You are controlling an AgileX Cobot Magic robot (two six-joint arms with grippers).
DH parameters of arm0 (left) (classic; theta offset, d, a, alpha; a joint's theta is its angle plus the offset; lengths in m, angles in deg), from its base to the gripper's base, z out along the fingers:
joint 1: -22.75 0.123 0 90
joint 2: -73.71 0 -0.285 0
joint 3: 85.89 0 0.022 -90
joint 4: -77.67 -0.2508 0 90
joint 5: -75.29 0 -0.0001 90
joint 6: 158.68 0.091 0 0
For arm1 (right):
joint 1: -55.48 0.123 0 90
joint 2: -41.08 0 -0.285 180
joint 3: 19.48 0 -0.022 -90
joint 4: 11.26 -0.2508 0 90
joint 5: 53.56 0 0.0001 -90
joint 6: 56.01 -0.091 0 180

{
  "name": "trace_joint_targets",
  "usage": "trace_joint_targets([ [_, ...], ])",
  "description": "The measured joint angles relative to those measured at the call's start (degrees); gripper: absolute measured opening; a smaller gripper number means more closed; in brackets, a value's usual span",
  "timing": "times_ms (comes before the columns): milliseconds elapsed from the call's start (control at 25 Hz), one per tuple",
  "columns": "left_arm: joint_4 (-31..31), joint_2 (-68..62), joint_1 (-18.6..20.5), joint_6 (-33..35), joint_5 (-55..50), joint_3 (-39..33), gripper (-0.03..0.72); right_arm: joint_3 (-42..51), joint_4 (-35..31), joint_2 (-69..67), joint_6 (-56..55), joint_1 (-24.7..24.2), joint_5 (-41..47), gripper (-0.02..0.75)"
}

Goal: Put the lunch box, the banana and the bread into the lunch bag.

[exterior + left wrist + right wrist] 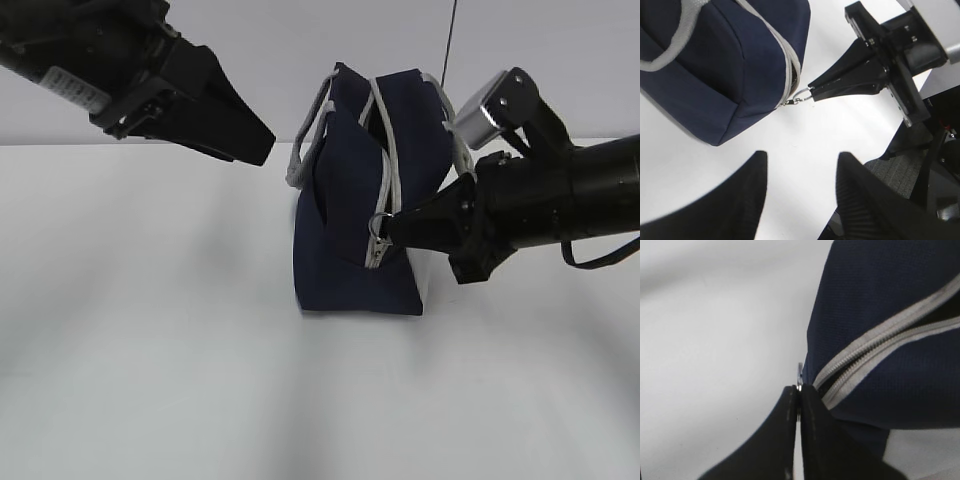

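The lunch bag (pixel 365 190) stands upright on the white table (pixel 150 350), a little right of the middle and toward the far side, one grey rope handle (pixel 305 150) hanging over the left face and the other over the right side. The grey zipper (pixel 385 150) runs over the top and down the near right end, where its teeth are parted at the lower stretch. The right gripper (pixel 388 228) reaches in level from the right, its arm roughly horizontal, and its two black fingers (pixel 805 435) are pressed together on the metal ring pull (pixel 801 95) at the low end of the zipper; the ring is drawn out sideways from the bag toward the right. The left gripper (pixel 262 145) hangs in the air at the upper left, its arm slanting down toward the bag, tip near the left handle but not touching it. Its fingers (pixel 747 200) stand well apart with nothing between them.
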Motion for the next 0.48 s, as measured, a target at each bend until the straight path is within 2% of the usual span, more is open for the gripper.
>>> trace_joint_targets([
  [480, 0.00, 0.00, 0.00, 3.82, -0.99, 0.00, 0.326, -7.94, 0.83, 0.00, -3.30, 0.00, 0.00, -0.016],
])
